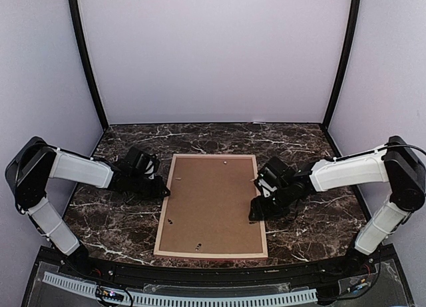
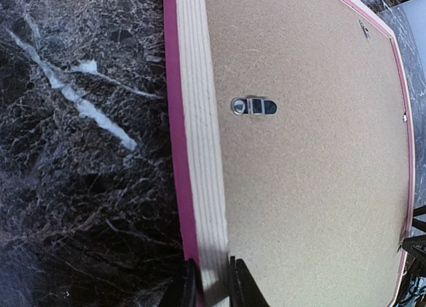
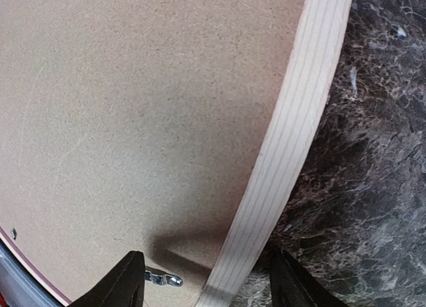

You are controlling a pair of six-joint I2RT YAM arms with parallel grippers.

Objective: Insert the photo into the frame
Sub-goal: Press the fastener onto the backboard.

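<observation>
At nine o'clock, the left gripper (image 2: 214,290) pinches the rail of the thin pink-fronted, pale-wood rectangular picture frame (image 2: 200,154) — steadying it, I judge. At three o'clock the right gripper (image 3: 210,284) straddles the opposite rail, fingers spread. Flat brown backing board (image 2: 306,187) faces up — photo unseen.

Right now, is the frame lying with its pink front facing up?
No, the frame lies face down, its brown backing board facing up.
</observation>
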